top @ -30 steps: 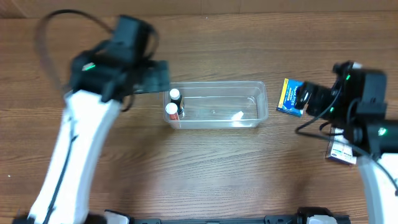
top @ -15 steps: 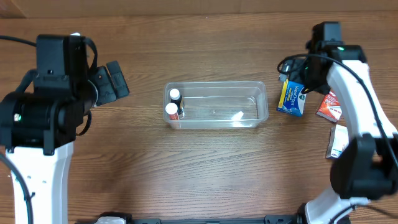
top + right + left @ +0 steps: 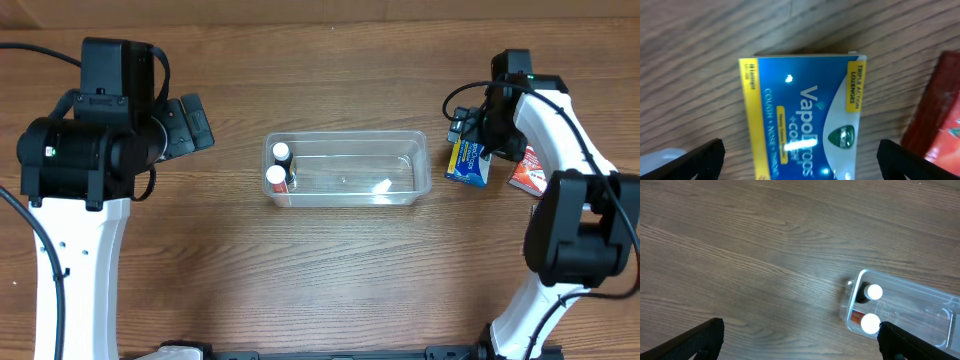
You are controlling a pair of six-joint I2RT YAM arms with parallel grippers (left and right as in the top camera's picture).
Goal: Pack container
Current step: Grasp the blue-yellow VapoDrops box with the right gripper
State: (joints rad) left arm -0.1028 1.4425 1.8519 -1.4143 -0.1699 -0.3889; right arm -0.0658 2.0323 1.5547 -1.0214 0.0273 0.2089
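Note:
The clear plastic container (image 3: 347, 169) lies at the table's middle with two white-capped bottles (image 3: 277, 176) standing at its left end; it also shows in the left wrist view (image 3: 910, 307). A blue and yellow VapoDrops box (image 3: 467, 162) lies flat to its right and fills the right wrist view (image 3: 802, 117). My right gripper (image 3: 800, 165) is open, directly above this box, its fingers either side of it. My left gripper (image 3: 800, 342) is open and empty, high above bare table to the left of the container.
A red box (image 3: 525, 170) lies just right of the blue box and shows in the right wrist view (image 3: 937, 120). The right arm (image 3: 560, 200) curves over the table's right side.
The right arm swung from the right edge up to the blue box and settled lower over it. The left arm drew back to the left, away from the container.

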